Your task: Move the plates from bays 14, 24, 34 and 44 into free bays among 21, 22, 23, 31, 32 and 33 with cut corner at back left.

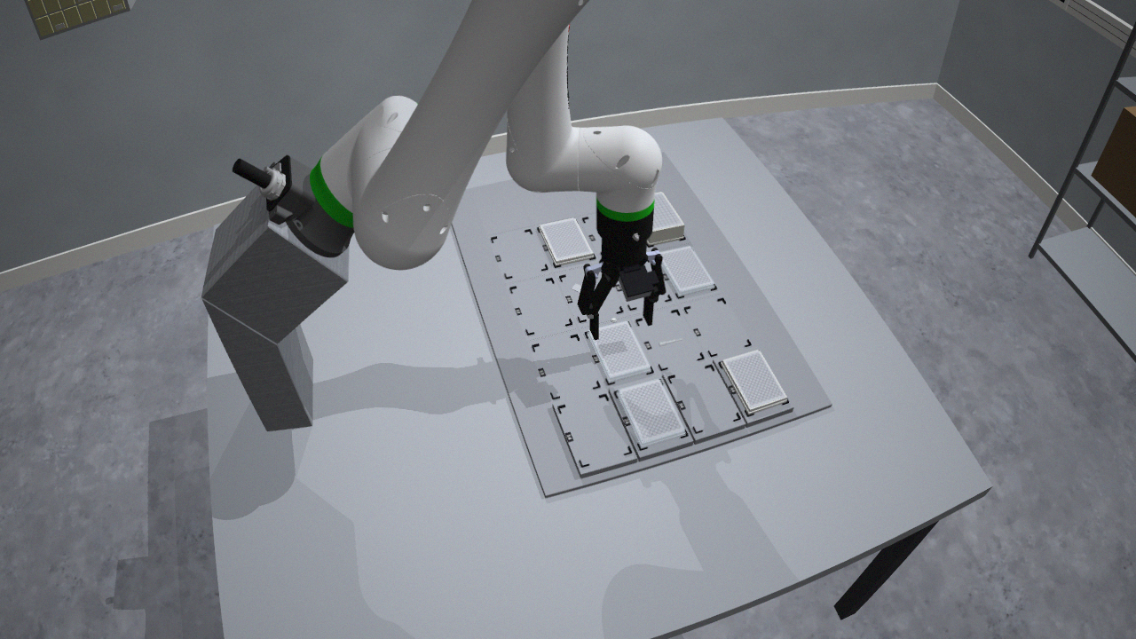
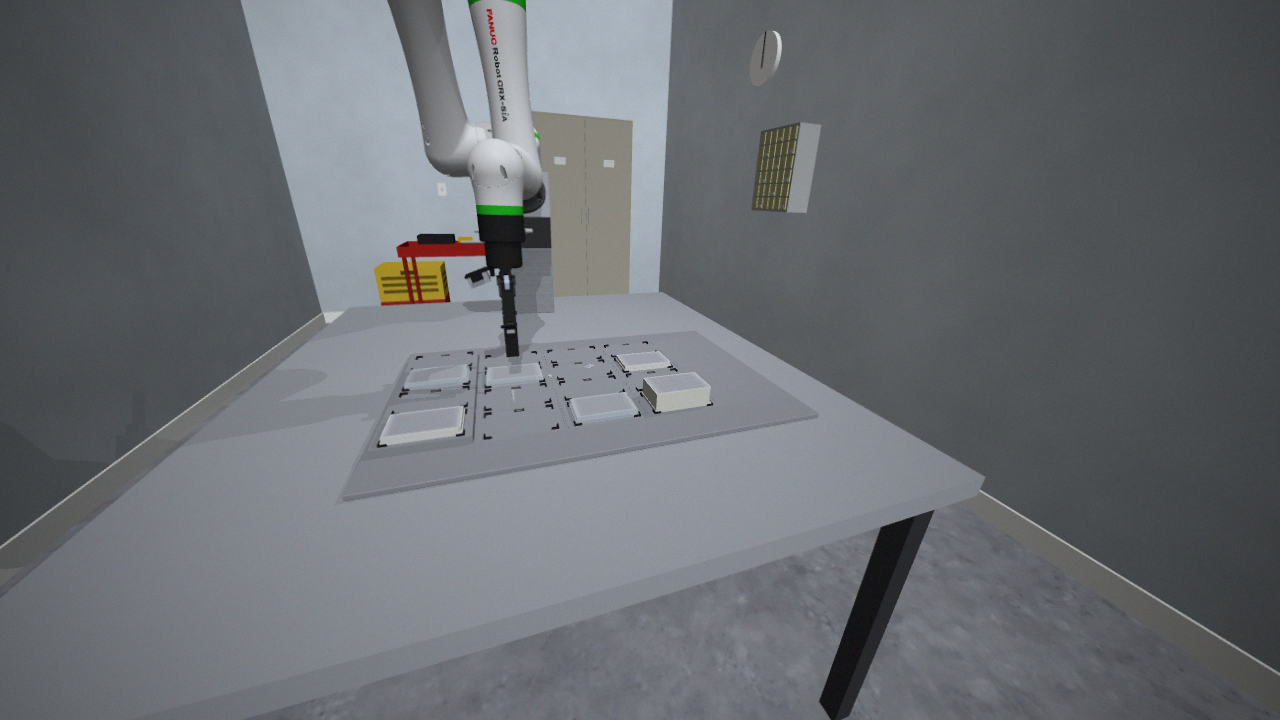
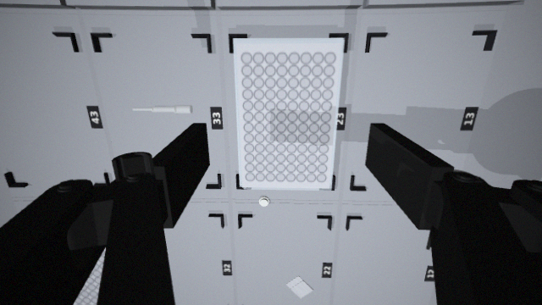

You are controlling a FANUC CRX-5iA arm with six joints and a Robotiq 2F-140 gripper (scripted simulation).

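Note:
My gripper (image 1: 621, 324) (image 2: 512, 351) (image 3: 287, 144) is open and empty, raised above bay 23's plate with its fingers over either side. That white sealed plate (image 1: 627, 358) (image 2: 513, 376) (image 3: 292, 85) looks flat inside bay 23's corner pieces. Another plate (image 1: 566, 241) (image 2: 642, 360) sits in bay 21. The plate in bay 24 (image 1: 650, 411) (image 2: 436, 377) and the plate in bay 44 (image 1: 754, 381) (image 2: 422, 425) sit on the raised column. Bays 14 and 34 are empty. The cut corners are too small to make out.
A plate (image 1: 688, 271) (image 2: 604, 408) sits in bay 42, and a taller block (image 1: 666, 226) (image 2: 677, 393) in bay 41. A pipette-like item (image 1: 671, 342) (image 3: 182, 109) lies in bay 33, a white flat piece (image 3: 299, 287) in bay 22, and a small round item (image 3: 263, 202) between bays 22 and 23.

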